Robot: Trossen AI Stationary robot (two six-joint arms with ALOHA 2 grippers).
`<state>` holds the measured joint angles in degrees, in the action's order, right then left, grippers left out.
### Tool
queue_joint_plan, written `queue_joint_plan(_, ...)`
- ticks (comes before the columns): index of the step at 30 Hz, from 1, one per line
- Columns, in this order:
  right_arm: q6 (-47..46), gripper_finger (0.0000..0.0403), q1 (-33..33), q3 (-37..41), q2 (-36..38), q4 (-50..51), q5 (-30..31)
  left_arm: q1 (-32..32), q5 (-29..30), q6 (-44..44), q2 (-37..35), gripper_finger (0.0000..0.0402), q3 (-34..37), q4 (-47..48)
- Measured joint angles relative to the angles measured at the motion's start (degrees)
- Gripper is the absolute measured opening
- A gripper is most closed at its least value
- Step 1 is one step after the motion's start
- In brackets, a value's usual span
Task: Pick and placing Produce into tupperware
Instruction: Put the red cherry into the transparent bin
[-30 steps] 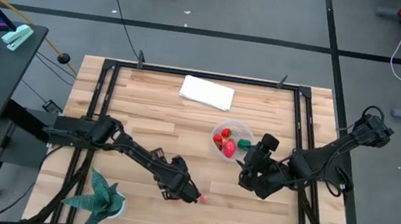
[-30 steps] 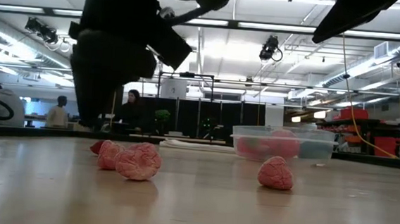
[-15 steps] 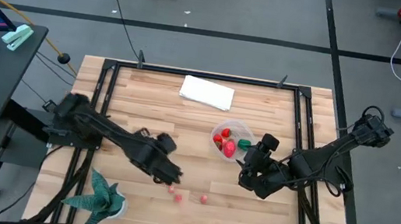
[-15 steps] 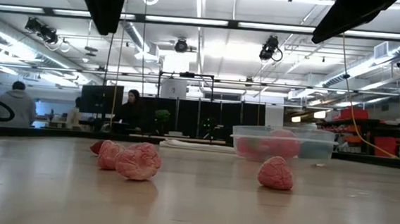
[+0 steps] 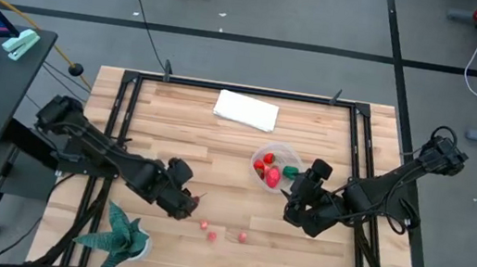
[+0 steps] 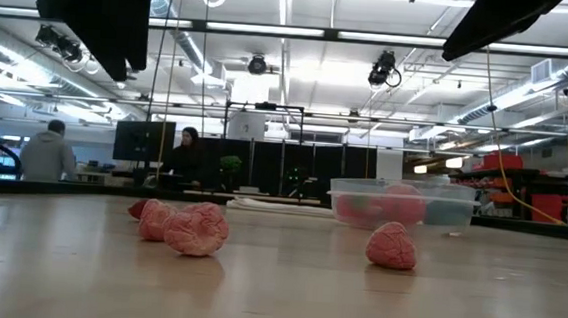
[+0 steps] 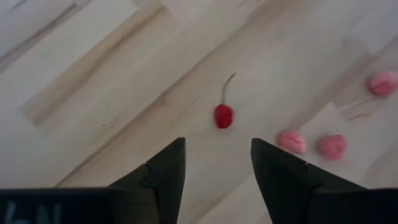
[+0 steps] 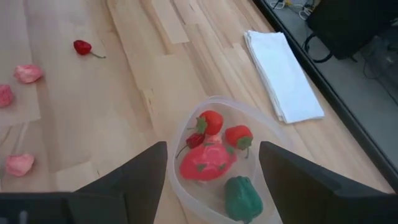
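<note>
The clear round tupperware (image 5: 273, 166) stands right of the table's middle and holds red pieces and one green piece (image 8: 241, 196). Three pink produce pieces (image 5: 212, 235) lie on the wood near the front edge; they also show in the low view (image 6: 196, 228). A small red cherry with a stem (image 7: 223, 116) lies just left of them. My left gripper (image 5: 188, 203) is open and empty, raised above the cherry; it also shows in its wrist view (image 7: 214, 149). My right gripper (image 5: 292, 203) is open and empty, just near-right of the tupperware (image 8: 224, 155).
A folded white cloth (image 5: 246, 109) lies at the far middle. A spiky teal potted plant (image 5: 121, 234) stands at the front left corner, close to my left arm. Bare wood lies between the cherry and the tupperware. People show in the room behind.
My left gripper has risen from just above the pink pieces near the front edge and drawn back toward the table's left edge, uncovering them. The pink pieces have stayed where they were. My right arm has kept still.
</note>
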<state>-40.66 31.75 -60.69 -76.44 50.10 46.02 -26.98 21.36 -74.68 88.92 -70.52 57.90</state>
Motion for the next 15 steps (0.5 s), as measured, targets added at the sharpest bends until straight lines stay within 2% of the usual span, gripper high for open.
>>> queue_joint_plan(8,-0.3,0.0265,0.0,0.0,0.0,0.0,0.5,0.5,0.0,-2.0,0.3,0.0188,4.8,-8.4)
queue_joint_plan(15,-0.2,0.0265,0.0,0.0,0.0,0.0,0.5,0.5,0.0,-2.2,0.3,0.0188,11.4,-20.2)
